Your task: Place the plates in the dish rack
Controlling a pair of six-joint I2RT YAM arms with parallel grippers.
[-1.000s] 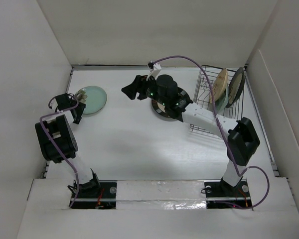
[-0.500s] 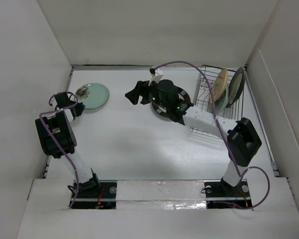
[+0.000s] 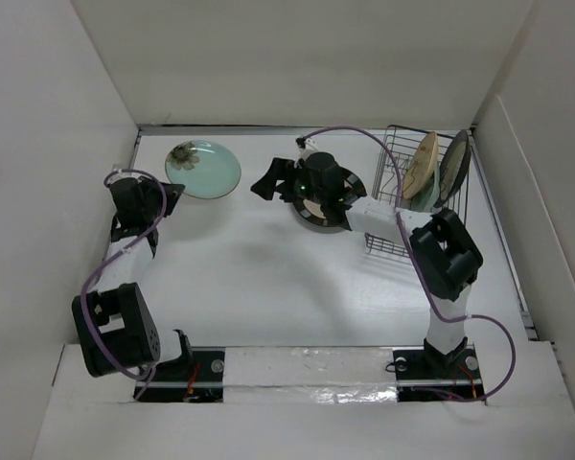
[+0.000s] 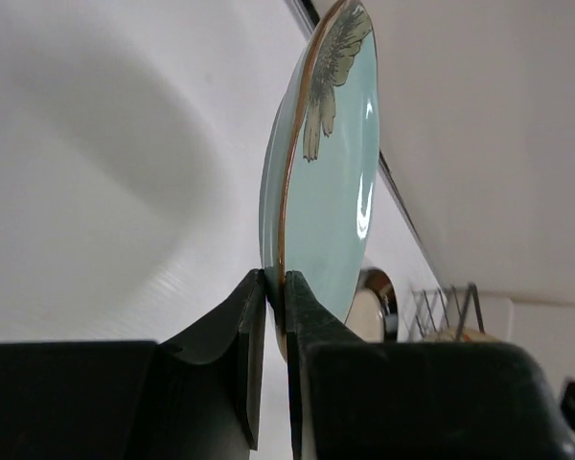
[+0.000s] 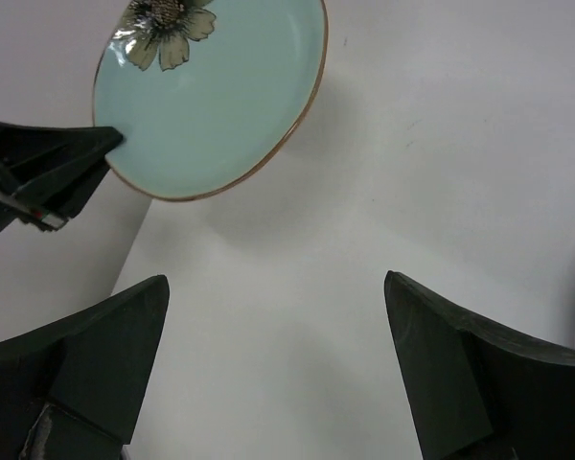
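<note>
**Pale Green, Cream and Black**

The pale green plate (image 5: 211,96) is showing a grey-olive flower print and a thin golden-brown rim. The cream plate (image 3: 313,211) is showing a black rim. The black wire dish rack (image 3: 388,177) is framing a tan plate (image 3: 422,161) over the white counter (image 3: 268,278).

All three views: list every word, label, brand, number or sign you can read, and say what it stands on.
None: no word, number, brand or sign can be read in any view.
The pale green plate bears only a painted flower, no writing.
The dish rack shows no tag or label.
</note>
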